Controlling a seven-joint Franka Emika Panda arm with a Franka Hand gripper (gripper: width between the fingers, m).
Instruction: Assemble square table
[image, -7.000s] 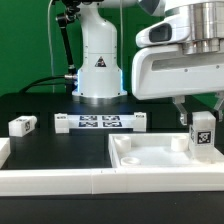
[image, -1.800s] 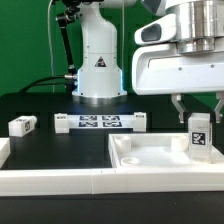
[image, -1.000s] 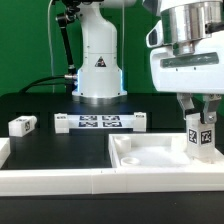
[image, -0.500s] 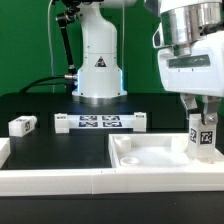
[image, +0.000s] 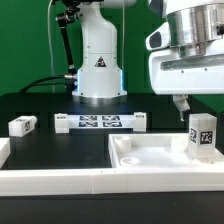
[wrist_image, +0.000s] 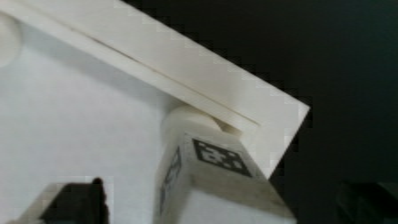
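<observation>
Gripper (image: 201, 103) jaws spread, gripping nothing, hovering at 12 o'clock of leg (image: 201, 134). Leg upright in tabletop (image: 150, 158) corner, exterior view 3 o'clock. Risk: leg maybe not fully seated; fingertip graze on retreat could tip or unseat it

The exterior view's right edge is cutting off the tool (image: 201, 106) and the tabletop (image: 150, 162). The wrist view is showing the leg (wrist_image: 222, 165) blurred, its frame cropping both dark fingers (wrist_image: 71, 200).

Upright leg (image: 203, 135) beneath end effector (image: 203, 104)
</observation>
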